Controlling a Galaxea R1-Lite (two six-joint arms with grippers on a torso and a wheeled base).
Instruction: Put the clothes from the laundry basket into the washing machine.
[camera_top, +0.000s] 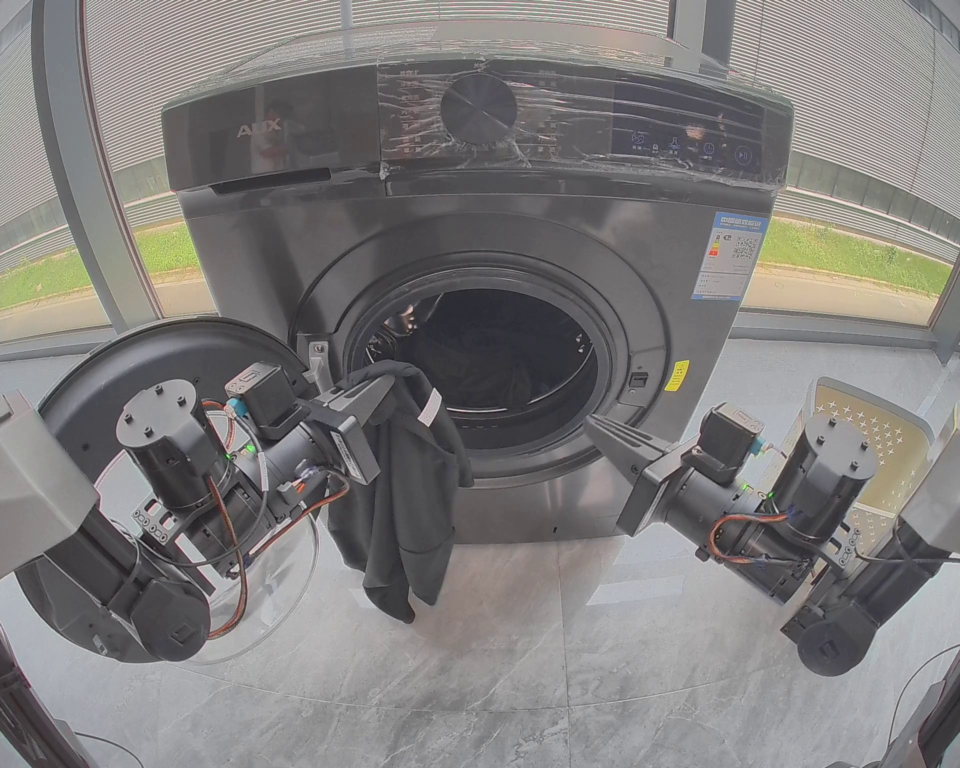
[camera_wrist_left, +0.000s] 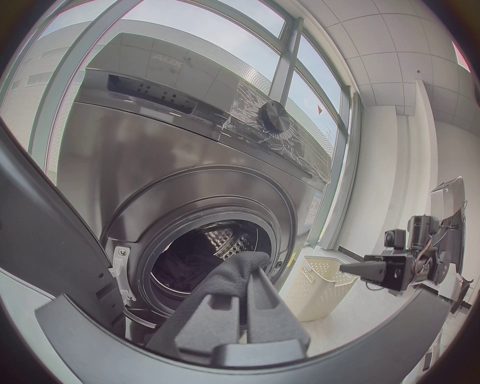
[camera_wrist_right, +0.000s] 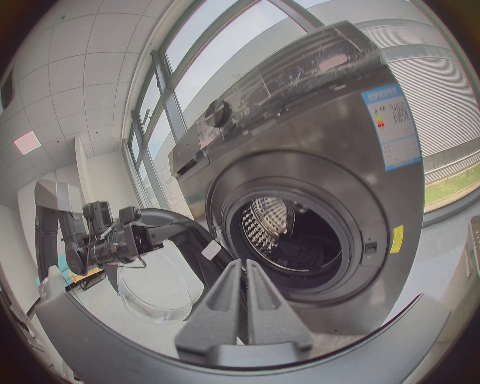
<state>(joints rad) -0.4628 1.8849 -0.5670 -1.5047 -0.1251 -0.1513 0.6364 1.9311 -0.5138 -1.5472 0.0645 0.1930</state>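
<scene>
The left gripper (camera_top: 372, 392) pinches a dark garment (camera_top: 405, 510) just beside the open washing machine (camera_top: 640, 270). Most of the cloth hangs below the drum rim (camera_top: 520, 452), so it may snag there or slip to the floor (camera_top: 560, 640). The right gripper (camera_top: 598, 428) is closed and empty.

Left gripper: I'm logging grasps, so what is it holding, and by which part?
The left gripper pinches a dark garment at a bunched top fold near its white tag; the rest hangs free.
</scene>
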